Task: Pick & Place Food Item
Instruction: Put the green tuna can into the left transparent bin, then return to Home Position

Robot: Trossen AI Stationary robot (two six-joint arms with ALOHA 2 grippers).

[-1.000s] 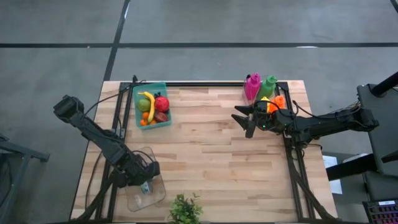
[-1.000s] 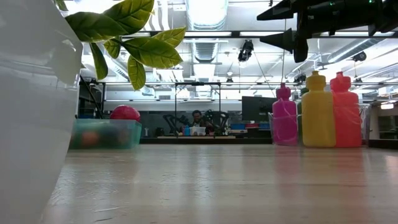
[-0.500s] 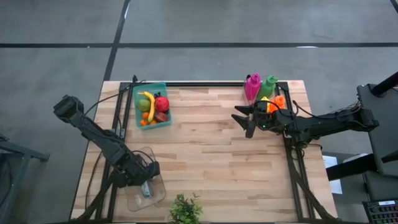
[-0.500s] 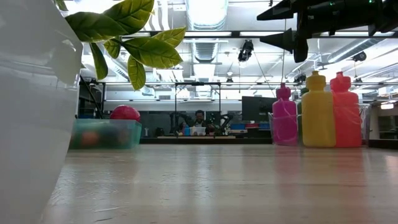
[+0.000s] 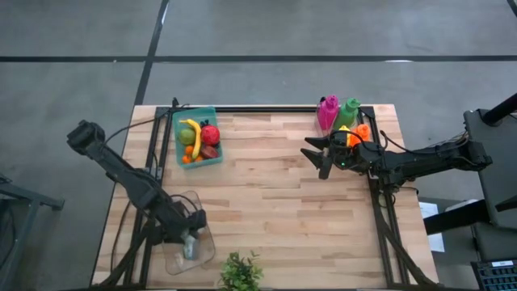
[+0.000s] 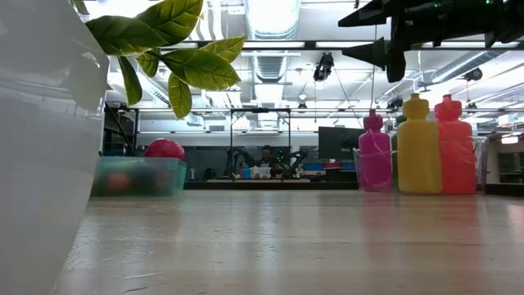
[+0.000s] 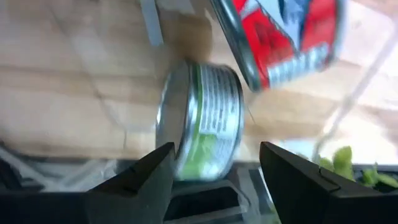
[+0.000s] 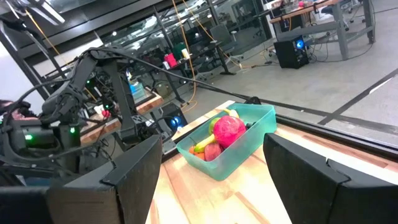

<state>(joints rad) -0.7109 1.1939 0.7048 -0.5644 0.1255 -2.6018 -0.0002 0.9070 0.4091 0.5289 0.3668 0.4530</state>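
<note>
The wooden table [image 5: 283, 202] carries a teal fruit bin [image 5: 196, 137] near its back-left corner. At the front-left, a clear container [image 5: 187, 242] — the left gripper [image 7: 214, 180] reaches inside, fingers spread around a green-labelled can [image 7: 202, 118], beside a red-labelled can [image 7: 280, 34]. The right gripper [image 5: 317, 158] hovers open, empty, near the bottles [image 5: 338, 113].

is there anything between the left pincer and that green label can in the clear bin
Nothing visible does. The left pincer is open inside the clear bin, its fingers either side of the green-label can. A red-label can lies just beyond it, not between. The right pincer waits near the bottles.
</note>
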